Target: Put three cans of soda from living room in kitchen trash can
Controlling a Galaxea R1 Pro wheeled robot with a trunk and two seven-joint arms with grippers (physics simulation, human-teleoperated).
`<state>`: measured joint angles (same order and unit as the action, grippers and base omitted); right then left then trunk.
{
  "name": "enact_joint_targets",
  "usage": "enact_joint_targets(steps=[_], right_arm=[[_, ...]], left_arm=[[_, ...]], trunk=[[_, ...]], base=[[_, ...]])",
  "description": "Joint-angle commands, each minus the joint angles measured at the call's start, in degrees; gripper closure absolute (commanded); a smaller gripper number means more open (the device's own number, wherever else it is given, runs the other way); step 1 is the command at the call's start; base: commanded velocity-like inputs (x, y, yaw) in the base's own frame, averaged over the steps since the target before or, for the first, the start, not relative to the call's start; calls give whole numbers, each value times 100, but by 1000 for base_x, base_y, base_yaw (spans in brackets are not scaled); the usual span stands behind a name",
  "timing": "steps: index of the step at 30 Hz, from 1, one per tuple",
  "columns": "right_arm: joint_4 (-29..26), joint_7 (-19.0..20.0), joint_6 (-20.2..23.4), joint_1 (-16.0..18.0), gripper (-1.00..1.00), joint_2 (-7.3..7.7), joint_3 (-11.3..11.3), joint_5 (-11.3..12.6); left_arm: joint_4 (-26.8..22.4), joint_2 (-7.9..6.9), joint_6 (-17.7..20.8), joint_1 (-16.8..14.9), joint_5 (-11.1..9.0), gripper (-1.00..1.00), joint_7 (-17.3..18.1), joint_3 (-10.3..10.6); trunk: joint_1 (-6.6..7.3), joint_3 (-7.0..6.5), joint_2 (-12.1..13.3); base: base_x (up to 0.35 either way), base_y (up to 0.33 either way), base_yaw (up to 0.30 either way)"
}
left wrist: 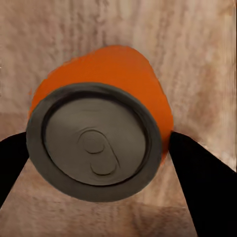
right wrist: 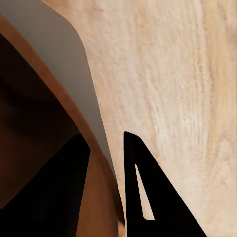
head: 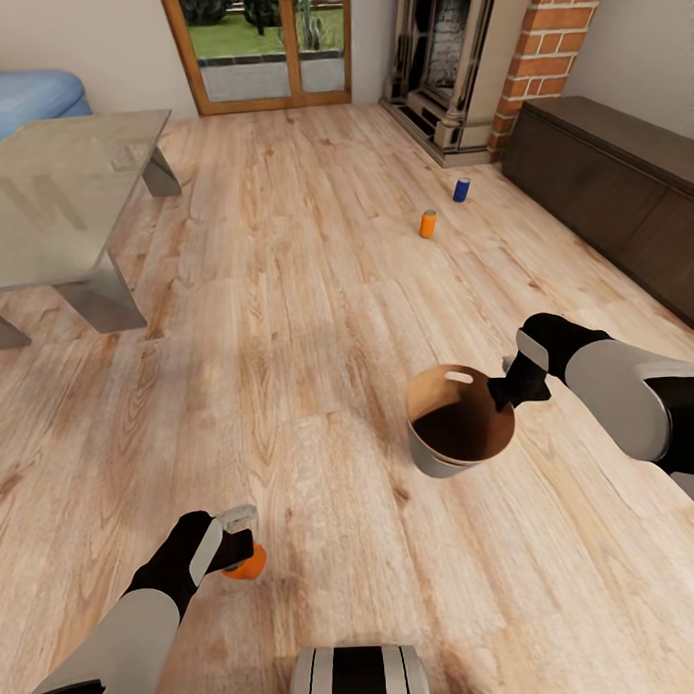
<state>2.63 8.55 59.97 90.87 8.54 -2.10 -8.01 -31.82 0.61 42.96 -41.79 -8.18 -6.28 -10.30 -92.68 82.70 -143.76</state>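
While gripped — orange can (left wrist: 98, 133), bucket (head: 431, 454).

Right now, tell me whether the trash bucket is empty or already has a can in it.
Empty as far as visible: the trash bucket, held at its rim by the right hand, shows only bare coppery interior in the head view. The left hand holds an orange can.

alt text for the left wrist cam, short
Close-up, top-down: an orange soda can with a grey pull-tab lid sits between the two black fingers of the left end effector. Pale wood floor lies beneath it.
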Motion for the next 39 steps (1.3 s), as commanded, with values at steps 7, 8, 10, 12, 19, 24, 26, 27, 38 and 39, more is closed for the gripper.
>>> enact_joint_targets(steps=[7, 8, 10, 12, 19, 24, 26, 27, 38, 39], right_arm=[[-5, -2, 3, 0, 100, 14, 65, 72], [-6, -2, 3, -1, 100, 15, 63, 72], [-6, -1, 3, 0, 100, 14, 62, 72], [-7, 0, 3, -3, 100, 15, 62, 72], [-8, -2, 3, -8, 100, 16, 61, 72], [-8, -2, 3, -8, 100, 19, 60, 72], [-8, -2, 3, -8, 100, 23, 58, 72], [-8, -2, 3, -8, 100, 25, 59, 72], [-8, -2, 3, -18, 100, 31, 77, 63], [-8, -2, 3, -23, 100, 29, 77, 63]], left_arm=[[1, 0, 2, -4, 9, 100, 4, 0], [1, 0, 2, -4, 9, 100, 4, 0], [1, 0, 2, -4, 9, 100, 4, -1], [1, 0, 2, -4, 9, 100, 4, 0], [1, 0, 2, -4, 9, 100, 4, 1], [1, 0, 2, -4, 9, 100, 4, -2], [1, 0, 2, -4, 9, 100, 7, 0], [1, 0, 5, -4, 9, 100, 9, 0], [-7, -6, 42, -4, 9, 100, 29, 1], [-7, -7, 47, -4, 9, 100, 29, 4]], trunk=[[18, -156, 10], [20, -178, 11], [25, -222, 14], [31, -267, 16], [49, -422, 26], [62, -532, 32], [67, -577, 35], [69, -599, 36], [98, -843, 51], [100, -865, 52]], base=[[0, 0, 0], [0, 0, 0], [0, 0, 0], [0, 0, 0], [0, 0, 0], [0, 0, 0], [0, 0, 0], [0, 0, 0], [0, 0, 0], [0, 0, 0]])
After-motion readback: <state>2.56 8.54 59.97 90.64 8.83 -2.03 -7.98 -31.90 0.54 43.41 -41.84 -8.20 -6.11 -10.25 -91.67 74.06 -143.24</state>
